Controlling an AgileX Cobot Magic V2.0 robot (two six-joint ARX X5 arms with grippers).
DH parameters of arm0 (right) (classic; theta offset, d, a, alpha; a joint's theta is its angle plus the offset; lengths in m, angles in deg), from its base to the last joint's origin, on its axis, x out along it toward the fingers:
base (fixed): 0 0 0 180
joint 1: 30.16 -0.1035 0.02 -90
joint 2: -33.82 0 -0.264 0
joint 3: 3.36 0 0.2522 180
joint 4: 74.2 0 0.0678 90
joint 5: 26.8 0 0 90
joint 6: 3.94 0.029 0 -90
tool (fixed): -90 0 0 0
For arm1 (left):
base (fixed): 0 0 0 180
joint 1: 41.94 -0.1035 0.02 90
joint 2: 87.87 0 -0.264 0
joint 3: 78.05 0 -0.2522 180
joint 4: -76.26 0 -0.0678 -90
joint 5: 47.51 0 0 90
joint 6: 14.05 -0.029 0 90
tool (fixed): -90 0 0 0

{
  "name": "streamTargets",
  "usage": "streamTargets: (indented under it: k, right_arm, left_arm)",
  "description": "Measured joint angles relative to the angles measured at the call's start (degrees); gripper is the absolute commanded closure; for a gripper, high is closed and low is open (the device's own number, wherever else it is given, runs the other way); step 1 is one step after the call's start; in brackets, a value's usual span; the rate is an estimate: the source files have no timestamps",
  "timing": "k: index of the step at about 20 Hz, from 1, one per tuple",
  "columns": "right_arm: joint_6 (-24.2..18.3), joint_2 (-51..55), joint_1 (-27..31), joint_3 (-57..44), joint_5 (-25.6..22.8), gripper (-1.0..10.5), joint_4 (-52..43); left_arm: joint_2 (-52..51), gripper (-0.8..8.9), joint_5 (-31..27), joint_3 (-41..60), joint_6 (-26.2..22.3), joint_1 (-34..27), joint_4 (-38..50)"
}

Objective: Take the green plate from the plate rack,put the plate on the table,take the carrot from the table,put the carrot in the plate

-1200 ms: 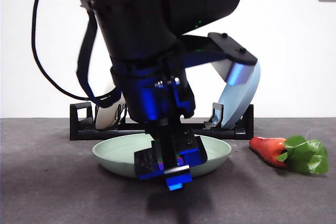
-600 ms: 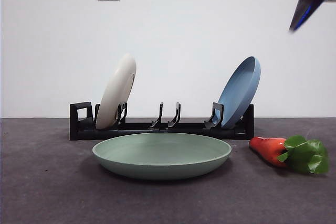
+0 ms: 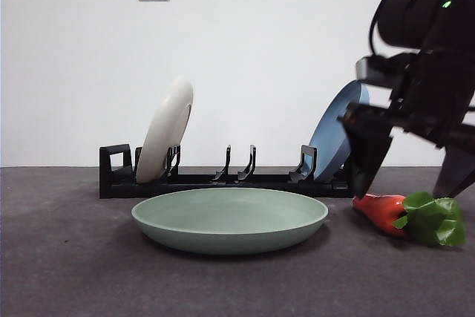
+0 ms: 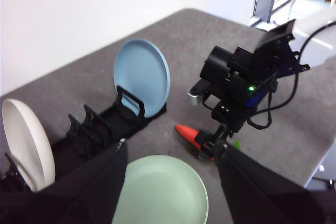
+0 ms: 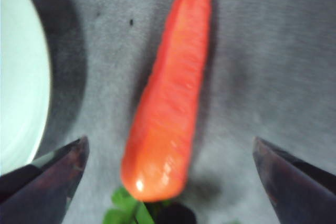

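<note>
Front view: the green plate (image 3: 230,220) lies flat on the table (image 3: 67,272) at 6 o'clock from the plate rack (image 3: 223,177); the right gripper (image 3: 410,159) hangs spread wide, empty, over the carrot (image 3: 407,215). Left wrist view alone shows the left gripper (image 4: 170,174), partly open, holding nothing. Right wrist view shows the carrot between the jaws, untouched.

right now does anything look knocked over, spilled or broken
Nothing stands out. The pale green round plate sits flat on the grey table; the glossy orange toy carrot lies intact between the open right gripper's jaws.

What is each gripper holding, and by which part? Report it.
Nothing. The right gripper hangs open above the carrot, not touching; the left gripper is open and empty.
</note>
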Motion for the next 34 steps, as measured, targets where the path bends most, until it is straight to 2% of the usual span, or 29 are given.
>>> streamTargets:
  k: [2, 5, 9, 12, 19, 25, 30, 34]
  right_arm:
    - [1.4, -1.55, -0.96, 0.0, -0.35, 3.6, -1.6]
    - [2.82, -3.5, -2.32, 0.02, -4.37, 5.4, -2.08]
    - [3.41, -3.96, -2.64, 0.02, -4.72, 8.5, -2.64]
    - [3.45, -3.96, -2.64, 0.02, -4.7, 9.6, -2.89]
    - [3.72, -2.45, -3.54, 0.09, -4.35, 9.6, -0.33]
    - [7.37, 8.26, -12.28, 0.2, -4.31, 9.6, -7.1]
    - [11.1, 2.67, -20.92, 0.24, -4.31, 9.6, -17.03]
    - [13.25, -4.46, -23.76, 0.24, -4.26, 9.6, -23.63]
  left_arm:
    - [0.02, 5.3, 0.0, 0.0, 0.46, 0.0, -0.68]
    - [0.02, 5.3, 0.0, 0.0, 0.83, 0.0, -0.68]
    - [0.02, 5.3, 0.0, 0.0, 0.85, 0.0, -0.68]
    - [0.02, 5.3, -0.02, 0.0, 0.85, 0.0, -0.68]
    - [0.02, 5.3, -0.02, 0.0, 0.85, 0.0, -2.43]
    - [0.02, 5.3, -0.07, 0.0, 0.83, 0.0, -4.52]
    - [0.02, 5.3, -0.02, 0.0, 0.83, 0.0, -5.51]
    - [0.0, 5.3, -0.02, 0.0, 0.83, 0.0, -7.48]
